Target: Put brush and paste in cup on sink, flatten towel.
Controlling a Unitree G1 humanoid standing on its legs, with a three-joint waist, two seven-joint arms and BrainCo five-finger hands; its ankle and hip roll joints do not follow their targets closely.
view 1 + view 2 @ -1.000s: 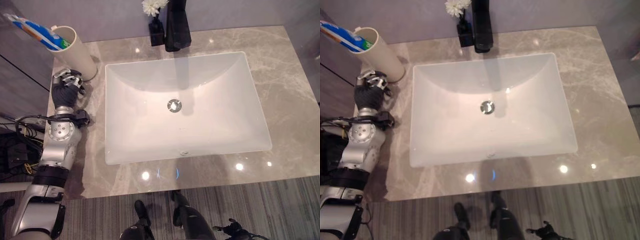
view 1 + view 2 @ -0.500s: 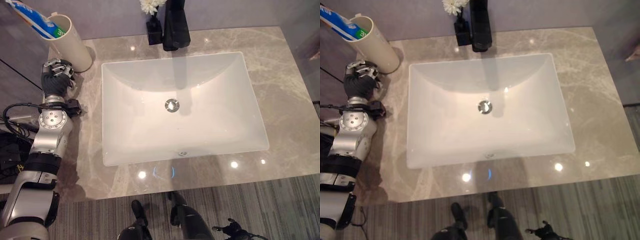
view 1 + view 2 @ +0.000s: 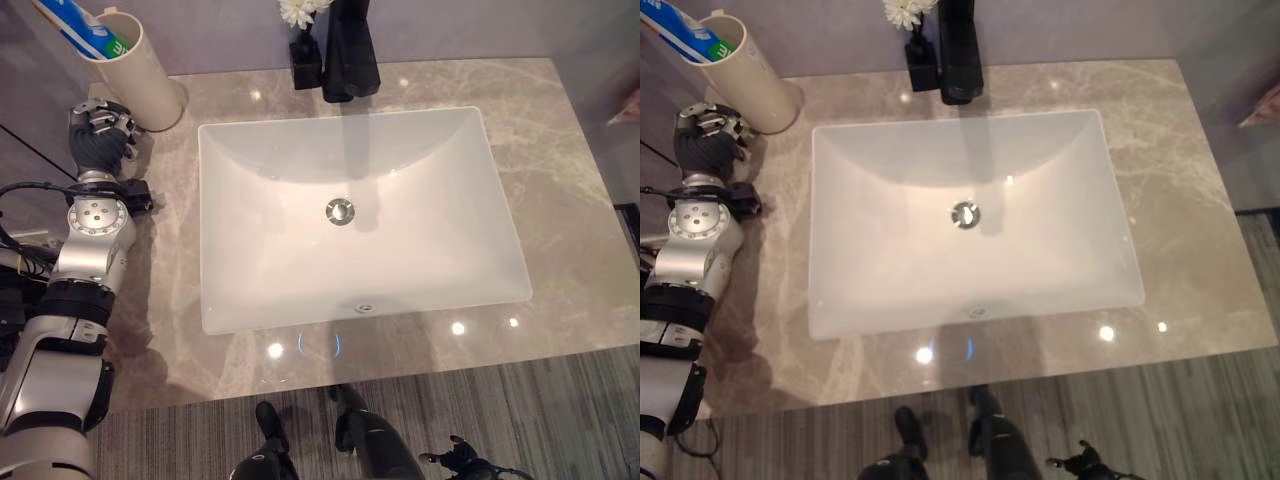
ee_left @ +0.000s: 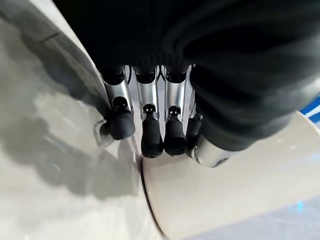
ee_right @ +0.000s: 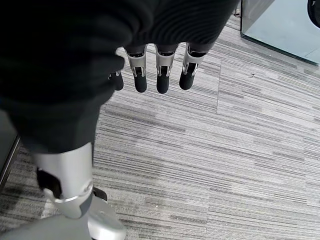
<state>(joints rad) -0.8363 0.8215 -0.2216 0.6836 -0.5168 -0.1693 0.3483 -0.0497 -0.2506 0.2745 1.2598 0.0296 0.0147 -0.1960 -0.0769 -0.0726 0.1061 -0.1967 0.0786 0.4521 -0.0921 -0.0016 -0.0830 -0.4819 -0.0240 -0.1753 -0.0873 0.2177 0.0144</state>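
Cream cup (image 3: 140, 70) upright at the far left corner of the grey marble countertop (image 3: 580, 200), just beside the left rim of the white rectangular sink (image 3: 360, 215). Blue and white toothpaste tube (image 3: 85, 28) leaning out of the cup's mouth; green bit beside it in the cup, too small to name. No telling whether a brush stands in there. Left hand (image 3: 98, 135) low on the countertop just short of the cup's base, dark ribbed cover up, fingers (image 4: 150, 137) held loosely bent with dark tips close to the cup's wall, clasping nothing; contact with the wall not clear from the wrist view. Right hand (image 5: 150, 75) hanging over striped grey carpet (image 5: 225, 165), well away from the countertop, fingers relaxed and pointing down, holding nothing. Black faucet (image 3: 350, 50) at the back edge of the sink, with a small black vase carrying a white flower (image 3: 303, 12) just to its left. Round metal drain (image 3: 340, 211) in the middle of the basin. Small pinkish scrap at the far right edge of the head views, too little of it showing to name.
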